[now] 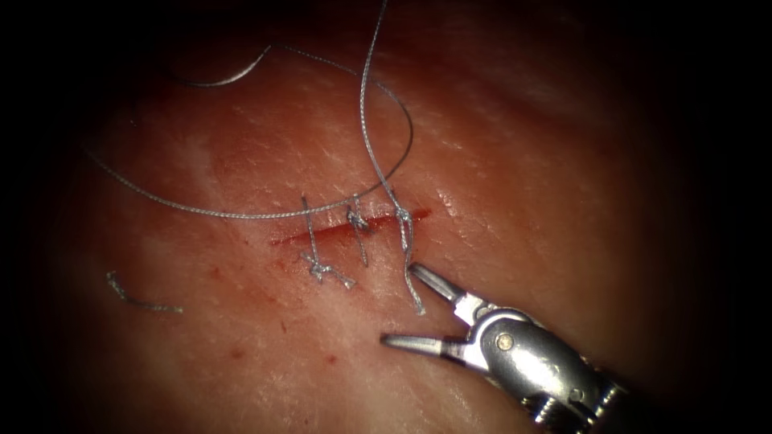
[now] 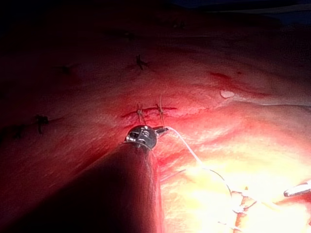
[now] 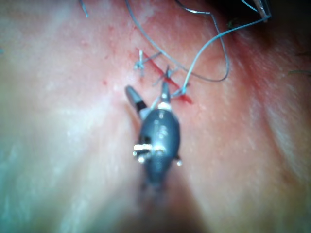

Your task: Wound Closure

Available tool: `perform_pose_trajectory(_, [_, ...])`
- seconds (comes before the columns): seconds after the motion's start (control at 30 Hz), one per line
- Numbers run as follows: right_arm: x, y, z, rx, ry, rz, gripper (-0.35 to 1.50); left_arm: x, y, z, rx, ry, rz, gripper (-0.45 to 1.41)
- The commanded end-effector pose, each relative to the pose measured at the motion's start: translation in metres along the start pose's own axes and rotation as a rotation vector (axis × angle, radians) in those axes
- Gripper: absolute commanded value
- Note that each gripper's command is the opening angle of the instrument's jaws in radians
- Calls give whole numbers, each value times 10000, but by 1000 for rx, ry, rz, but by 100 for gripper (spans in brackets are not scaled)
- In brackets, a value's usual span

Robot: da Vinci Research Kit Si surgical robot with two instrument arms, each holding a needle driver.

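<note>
**A:** Start with the biggest thing. How does the tissue (image 1: 523, 177) look?

**B:** Pale pink and glistening, with a fine grain and small red flecks. The cut (image 1: 322, 233) is a thin slit near the centre of the endoscope view, wet with red fluid (image 1: 293, 238).

**A:** And the arms?

**B:** The right tool (image 1: 398, 304) comes in from five o'clock. Its smooth grey metal wrist is angled towards the right end of the cut and its two tapered jaws are spread wide, holding nothing. The upper jaw tip sits just beside the tail of the rightmost stitch (image 1: 406, 241). The left tool (image 2: 160, 130) shows in its own wrist view as a dark shaft with a small steel head. Its jaws look closed on the thread, which trails away from the tip as a pale strand.

**A:** Where does the thread (image 1: 366, 96) run?

**B:** It is grey and braided. It rises from the rightmost stitch towards twelve o'clock, and another length lies in a wide loop over the tissue.

**A:** The needle?

**B:** A slim curved arc at eleven o'clock looks like the needle (image 1: 229, 79) (it is dim there). It lies on the tissue, not in it, and neither tool holds it.

**A:** Anything smaller?

**B:** A cut end of thread (image 1: 141, 301) lies at eight o'clock, well apart from the cut.
</note>
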Motion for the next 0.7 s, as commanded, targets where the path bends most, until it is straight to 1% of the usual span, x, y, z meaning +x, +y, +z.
perform_pose_trajectory(0.03, [1,3,5,6,5,7,139,2,-7,6,4,2,4,-45])
perform_pose_trajectory(0.07, [4,3,1,10,3,34,139,9,-4,2,1,7,7,-45])
perform_pose_trajectory(0.1, [8,6,-6,21,-9,90,142,30,7,-9,-8,23,13,-45])
perform_pose_trajectory(0.13, [8,8,-10,24,-11,115,141,34,9,-11,-9,27,17,-45])
perform_pose_trajectory(0.17, [10,14,-14,27,-11,161,132,43,14,-16,-15,35,20,-45])
perform_pose_trajectory(0.2, [11,19,-15,19,-15,182,131,46,16,-17,-15,39,25,-45])
perform_pose_trajectory(0.27, [16,31,-13,-6,-27,191,129,52,20,-21,-20,49,23,-45])
perform_pose_trajectory(0.33, [24,56,-4,-60,-18,246,125,60,27,-25,-27,60,23,-45])
perform_pose_trajectory(0.43, [25,73,8,-107,-30,262,125,64,32,-27,-31,64,30,-45])
perform_pose_trajectory(0.6, [6,100,36,-153,-41,322,137,69,37,-28,-34,67,36,-45])
perform_pose_trajectory(0.63, [-2,109,48,-173,-46,339,146,69,38,-28,-34,68,37,-45])
perform_pose_trajectory(0.67, [-10,116,58,-184,-56,342,147,69,39,-28,-34,69,38,-45])
perform_pose_trajectory(0.7, [-13,119,61,-187,-64,348,147,69,39,-28,-34,69,38,-45])
